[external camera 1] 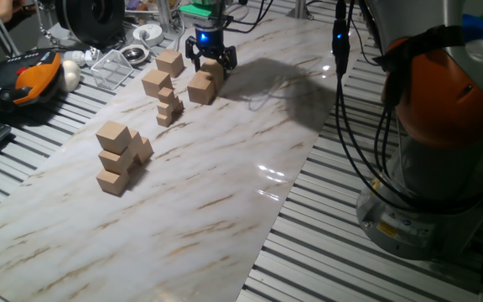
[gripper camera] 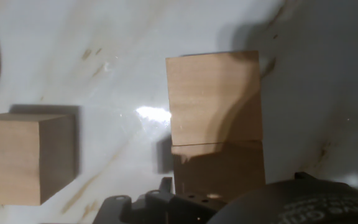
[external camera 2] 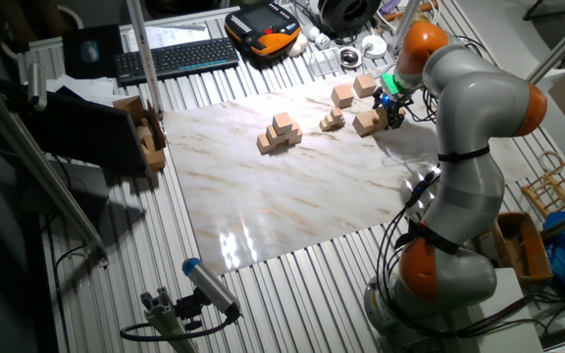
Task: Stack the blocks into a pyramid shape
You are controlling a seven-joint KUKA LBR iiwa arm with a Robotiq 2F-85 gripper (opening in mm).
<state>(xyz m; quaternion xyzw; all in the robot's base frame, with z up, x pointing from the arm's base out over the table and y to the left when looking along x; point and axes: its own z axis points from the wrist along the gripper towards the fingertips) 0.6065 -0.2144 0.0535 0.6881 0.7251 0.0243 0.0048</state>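
My gripper is lowered over two wooden cubes lying edge to edge at the far end of the marble board, likely to pick one. Whether the fingers grip a cube, I cannot tell. The partly built pyramid stands well apart, nearer the camera.

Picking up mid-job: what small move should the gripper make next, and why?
Probably close on the block and lift it. The gripper sits low over that block, apart from the partial pile; whether the fingers already grip it cannot be told.
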